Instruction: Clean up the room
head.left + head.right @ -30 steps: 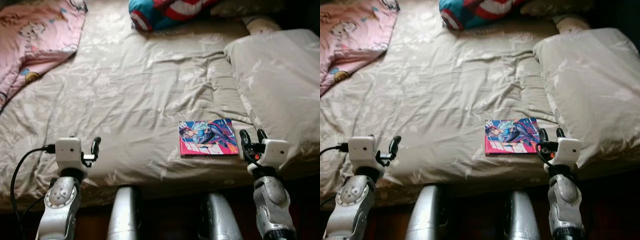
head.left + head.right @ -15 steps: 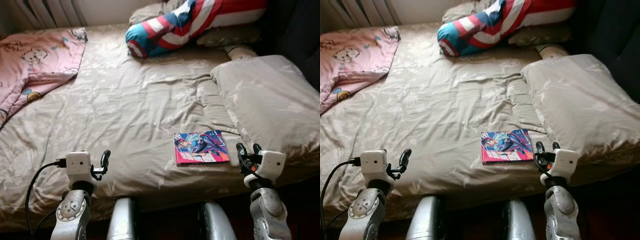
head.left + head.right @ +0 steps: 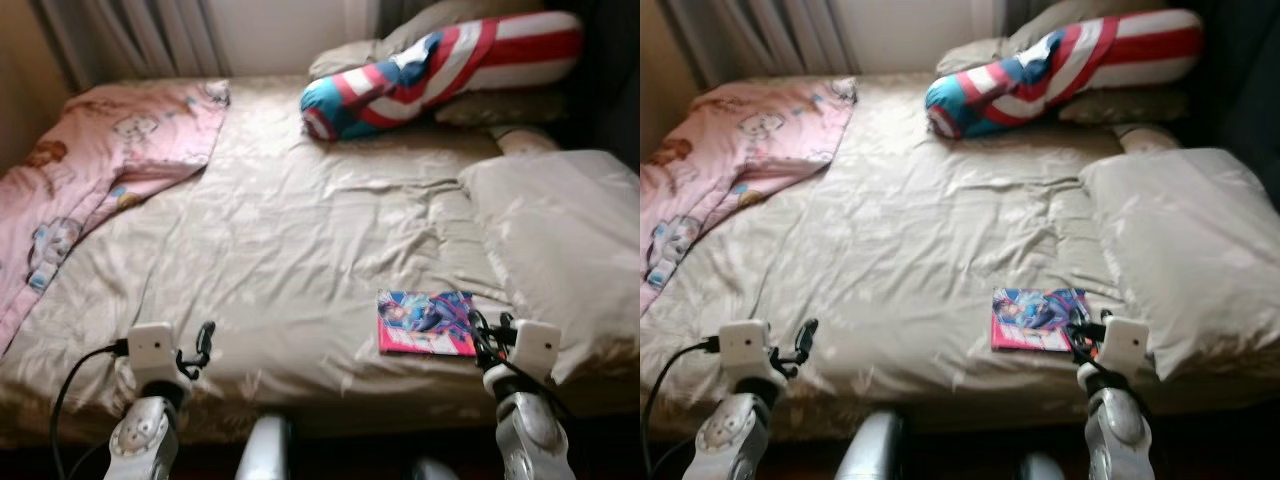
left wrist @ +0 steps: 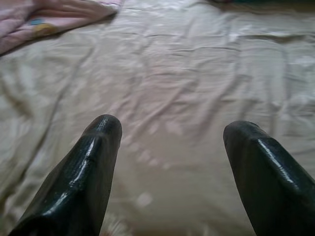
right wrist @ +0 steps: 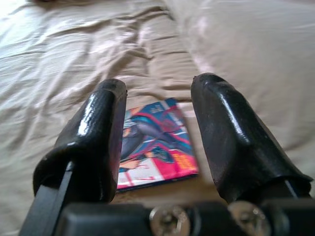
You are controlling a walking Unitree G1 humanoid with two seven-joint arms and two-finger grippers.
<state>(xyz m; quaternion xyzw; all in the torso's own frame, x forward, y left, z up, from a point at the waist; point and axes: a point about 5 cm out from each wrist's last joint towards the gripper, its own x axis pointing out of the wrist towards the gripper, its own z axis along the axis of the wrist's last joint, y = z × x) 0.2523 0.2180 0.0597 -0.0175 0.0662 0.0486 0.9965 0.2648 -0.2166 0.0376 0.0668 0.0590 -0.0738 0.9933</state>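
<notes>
Left eye view shows a big bed (image 3: 300,230) with a tan sheet. More of the bed can be seen now than a second ago, right up to the curtains, but that is the camera tipping up. The things on the bed have not moved. A pink blanket (image 3: 90,170) lies on the far left side. A long pillow with red, white and blue stripes (image 3: 430,70) lies at the far end. A tan pillow (image 3: 560,240) sits on the right.

A bright comic book (image 3: 427,322) lies flat near the front edge of the bed, just beside the tan pillow. It looks like the thing to tidy up first, and nobody has picked it up yet.

The right gripper (image 5: 157,132) is near the book, just this side of it, and points at it. Its two black fingers are spread apart with nothing between them, and they do not touch the book. The left gripper (image 4: 172,172) is over bare sheet, well apart from the book. Its fingers are wide apart and hold nothing.
</notes>
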